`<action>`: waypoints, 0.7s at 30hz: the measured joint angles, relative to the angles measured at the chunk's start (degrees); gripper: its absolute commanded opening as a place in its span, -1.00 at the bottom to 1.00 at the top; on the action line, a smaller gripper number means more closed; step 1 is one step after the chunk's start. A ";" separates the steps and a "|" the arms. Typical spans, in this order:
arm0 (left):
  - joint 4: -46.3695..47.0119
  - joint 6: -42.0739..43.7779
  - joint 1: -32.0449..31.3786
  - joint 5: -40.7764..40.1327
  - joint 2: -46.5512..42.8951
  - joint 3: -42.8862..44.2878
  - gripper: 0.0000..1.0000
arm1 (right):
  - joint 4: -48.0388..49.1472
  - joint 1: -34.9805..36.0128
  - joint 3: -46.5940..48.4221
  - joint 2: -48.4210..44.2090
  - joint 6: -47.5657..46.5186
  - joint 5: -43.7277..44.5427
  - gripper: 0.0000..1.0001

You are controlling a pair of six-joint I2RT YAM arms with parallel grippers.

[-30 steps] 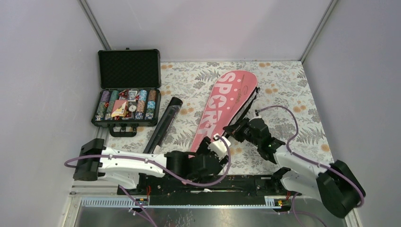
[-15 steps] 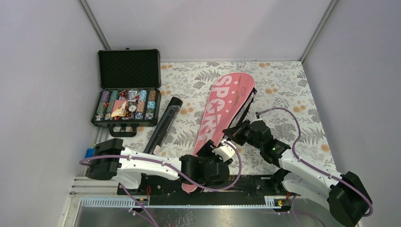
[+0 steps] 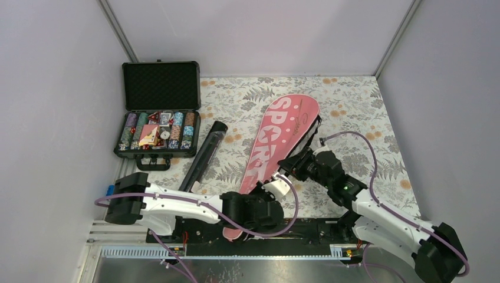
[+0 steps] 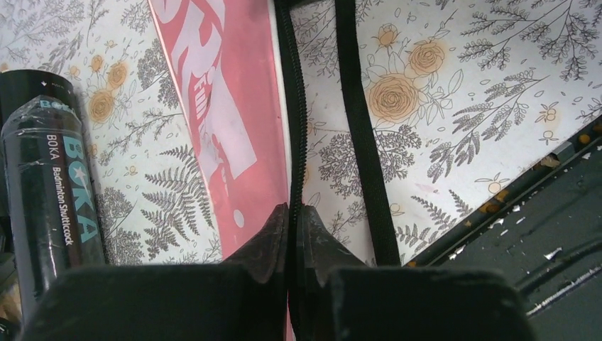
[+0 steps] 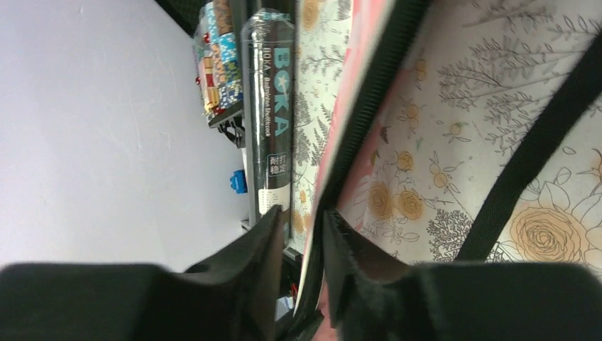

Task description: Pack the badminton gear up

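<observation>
The pink "SPORT" racket bag (image 3: 283,127) lies slantwise across the flowered table, its narrow end over the near edge between the arms. My left gripper (image 3: 272,184) sits at the bag's right rim low down. In the left wrist view it (image 4: 292,209) is shut on the bag's (image 4: 227,106) black zipper edge. My right gripper (image 3: 290,164) is just above on the same rim. In the right wrist view it (image 5: 302,217) stands open, the zipper edge lying between the fingers against one pad. The black tube (image 3: 203,156) with teal lettering lies left of the bag.
An open black case of poker chips (image 3: 159,118) stands at the back left. A small blue block (image 3: 110,190) sits by the left arm's base. The bag's black strap (image 3: 309,135) trails on the table along its right side. Grey walls close in on three sides.
My left gripper has shut on the bag's zipper edge. My right gripper has opened off that edge. The bag has slid slightly nearer.
</observation>
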 measured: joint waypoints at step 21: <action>-10.27 -8.55 2.78 10.23 -25.44 -2.97 -1.00 | -27.02 -10.05 19.08 -7.80 -50.62 14.45 0.01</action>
